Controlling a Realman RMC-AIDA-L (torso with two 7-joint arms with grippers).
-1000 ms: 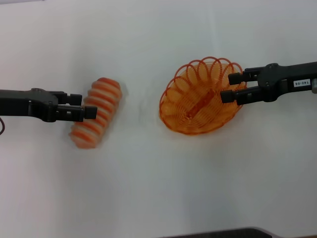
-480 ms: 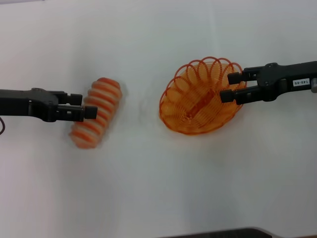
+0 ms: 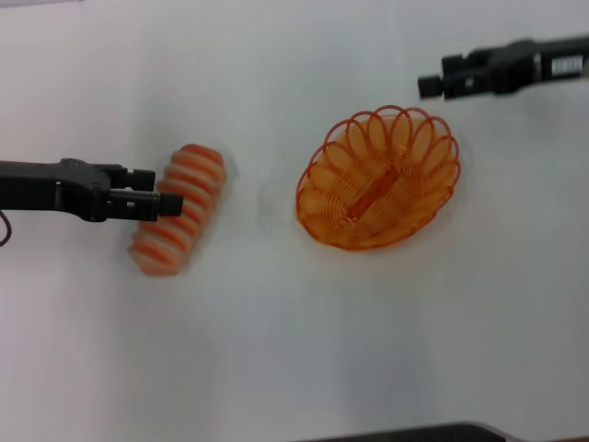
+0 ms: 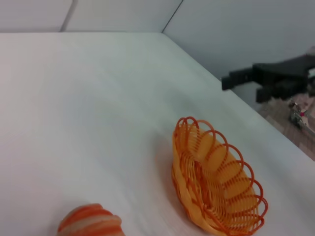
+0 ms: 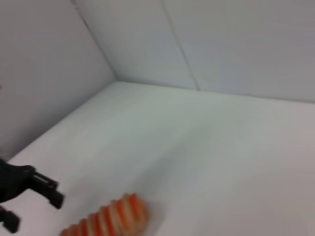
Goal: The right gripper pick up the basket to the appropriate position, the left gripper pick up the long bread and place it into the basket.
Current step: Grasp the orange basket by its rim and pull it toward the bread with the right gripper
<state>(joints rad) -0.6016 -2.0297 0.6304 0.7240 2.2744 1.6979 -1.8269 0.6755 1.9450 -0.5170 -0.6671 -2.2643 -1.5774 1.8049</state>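
The long bread [image 3: 184, 204], striped orange-brown and cream, lies at an angle on the white table at the left. It also shows in the left wrist view [image 4: 91, 226] and the right wrist view [image 5: 106, 219]. My left gripper [image 3: 162, 191] is open at the bread's left side, its fingers over the loaf's edge; it also shows in the right wrist view [image 5: 35, 212]. The orange wire basket [image 3: 313, 184] sits alone at centre right, and shows in the left wrist view [image 4: 221, 172]. My right gripper [image 3: 434, 75] is open, off the basket, beyond its far right rim; it also shows in the left wrist view [image 4: 243, 87].
The white table [image 3: 276, 350] runs all around both objects. A dark edge [image 3: 414, 433] shows at the near side. Pale walls [image 5: 221, 44] rise behind the table's far edge.
My right gripper has moved away from the basket's right rim toward the far side. The basket stays in place. My left gripper has stayed where it was.
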